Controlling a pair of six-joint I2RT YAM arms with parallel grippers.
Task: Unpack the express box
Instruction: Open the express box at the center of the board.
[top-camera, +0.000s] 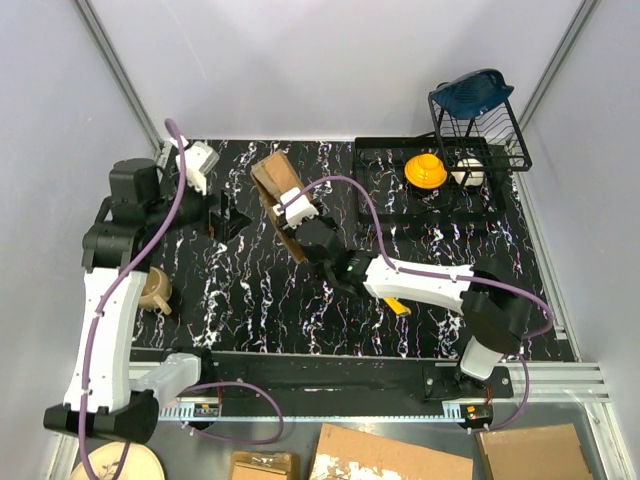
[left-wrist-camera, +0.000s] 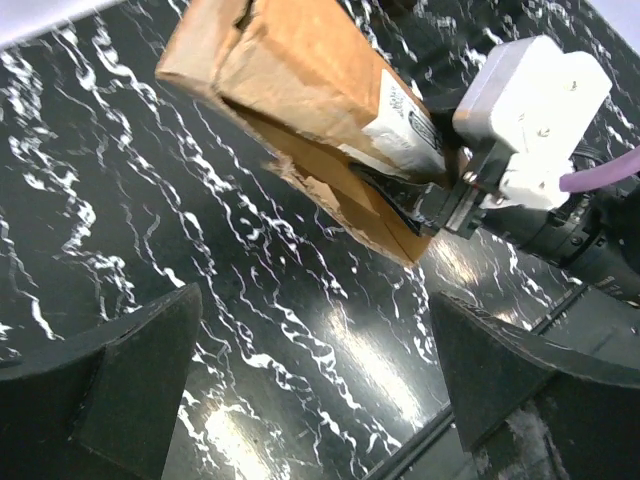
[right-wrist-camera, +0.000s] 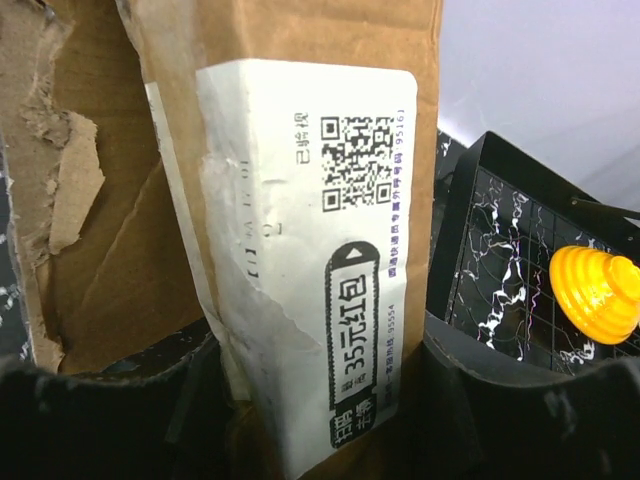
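The express box (top-camera: 276, 185) is a small oblong brown carton with a white shipping label, held tilted above the black marbled table at centre back. A torn cardboard flap hangs from its underside. My right gripper (top-camera: 305, 222) is shut on the box's near end; the label (right-wrist-camera: 330, 270) fills the right wrist view between the fingers. The box also shows in the left wrist view (left-wrist-camera: 300, 75). My left gripper (top-camera: 222, 215) is open and empty, just left of the box, its fingers (left-wrist-camera: 120, 385) over bare table.
A black wire rack (top-camera: 430, 185) at back right holds a yellow cup (top-camera: 425, 170), with a dark blue dish (top-camera: 475, 92) on its upper tier. A tan mug (top-camera: 155, 290) stands at the left. A yellow-handled knife (top-camera: 398, 305) lies under the right arm. Cardboard pieces (top-camera: 390, 455) lie below the table edge.
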